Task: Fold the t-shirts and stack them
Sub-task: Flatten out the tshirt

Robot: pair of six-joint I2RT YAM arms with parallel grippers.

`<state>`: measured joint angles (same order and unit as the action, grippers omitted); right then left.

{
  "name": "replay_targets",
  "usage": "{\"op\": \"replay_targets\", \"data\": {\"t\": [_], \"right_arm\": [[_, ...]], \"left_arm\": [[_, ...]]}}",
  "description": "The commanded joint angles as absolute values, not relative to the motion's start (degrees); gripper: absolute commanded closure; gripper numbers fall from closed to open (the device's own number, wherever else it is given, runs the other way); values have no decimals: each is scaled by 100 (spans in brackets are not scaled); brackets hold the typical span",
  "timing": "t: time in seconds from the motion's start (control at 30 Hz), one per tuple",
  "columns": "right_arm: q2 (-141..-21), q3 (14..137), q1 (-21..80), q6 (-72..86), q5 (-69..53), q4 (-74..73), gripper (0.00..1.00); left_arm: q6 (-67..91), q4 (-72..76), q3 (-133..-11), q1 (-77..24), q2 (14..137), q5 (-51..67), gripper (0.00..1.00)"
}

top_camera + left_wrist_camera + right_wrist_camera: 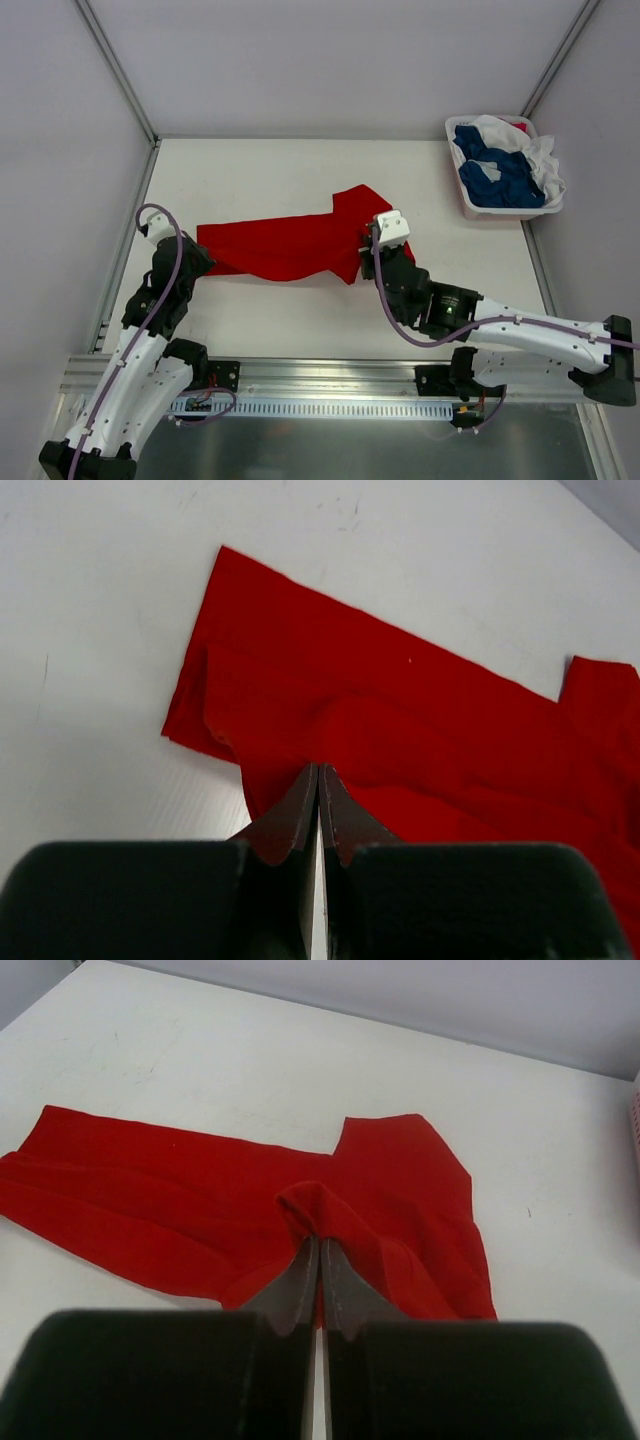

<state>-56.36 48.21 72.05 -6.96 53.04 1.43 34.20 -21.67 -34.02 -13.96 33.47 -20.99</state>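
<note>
A bright red t-shirt [290,245] lies spread across the middle of the table, long side left to right, one sleeve pointing to the far side. My left gripper [197,262] is at its near left corner. In the left wrist view the jaws [318,770] are shut, tips pressed into the red cloth [400,710] at its near edge. My right gripper [370,258] is at the shirt's near right end. It is shut [319,1240] on a small raised bunch of red cloth [180,1210]. Dark blue t-shirts [495,180] and a white t-shirt [535,155] are heaped in the basket.
A white plastic basket [505,208] stands at the far right corner of the table. Metal frame rails [125,80] run along the table's left and right sides. Bare white tabletop [280,165] lies beyond the red shirt.
</note>
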Motion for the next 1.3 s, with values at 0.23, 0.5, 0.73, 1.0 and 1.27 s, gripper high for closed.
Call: {"op": "replay_targets", "data": {"t": [0.23,0.5,0.73,1.0,1.27], "right_arm": [[-5713,4834,8323,316,6600,-473,100],[-5748,4887,8648,572,6978,-800,53],[-5765,4948,8631,72,7101,-423,42],[-5959,5194,6788,-132,5243,-290,41],[-6783,5633,4475,281,3025,-299,41]], "left_arm": [[4060,-3445,-3076,-1450,2444,-1530,100],[4140,-3753,-3252,-1538,2162,-1520,30],[4140,-3709,-3506,-1529,2372,-1704,24],[3762,-2463,-3849,-1529,3997,-1978,27],[3463,-1328,-4561,-1468,6177,-1969,26]]}}
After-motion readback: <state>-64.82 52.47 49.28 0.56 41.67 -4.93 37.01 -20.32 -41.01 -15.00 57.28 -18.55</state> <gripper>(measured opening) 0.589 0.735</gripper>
